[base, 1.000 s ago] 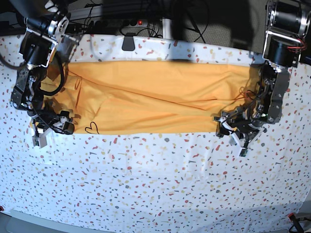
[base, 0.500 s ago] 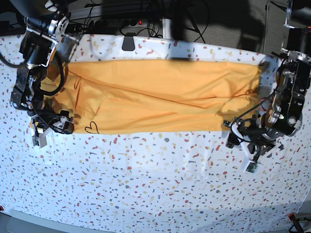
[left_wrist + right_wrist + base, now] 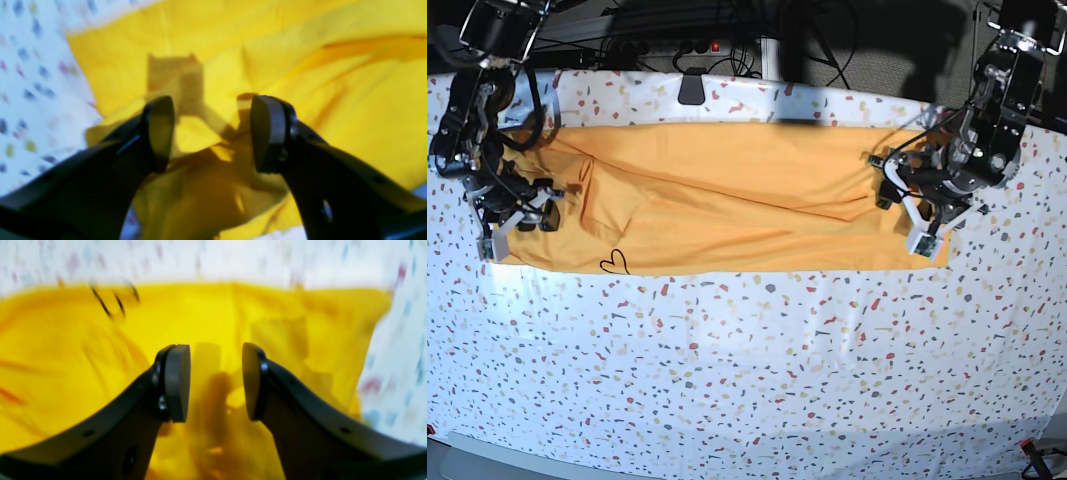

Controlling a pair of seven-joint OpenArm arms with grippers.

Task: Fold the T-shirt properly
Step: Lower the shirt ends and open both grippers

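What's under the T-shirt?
The T-shirt lies on a white speckled tablecloth, which shows all round it. Whatever sits beneath the fabric itself is covered.

1 T-shirt point(image 3: 727, 200), 2 pincers – left point(image 3: 910, 212) & right point(image 3: 517, 222), 1 speckled cloth point(image 3: 757, 370).

**What the views leave unclear**

Both wrist views are blurred. In the right wrist view, black marks at eleven o'clock on the T-shirt point(image 3: 213, 313) cannot be read. In the base view, the left gripper point(image 3: 914, 212) covers the shirt's three o'clock end, the right gripper point(image 3: 519, 218) its nine o'clock end. Both arms run off the top edge. Whether cloth touches either gripper's pads cannot be told.
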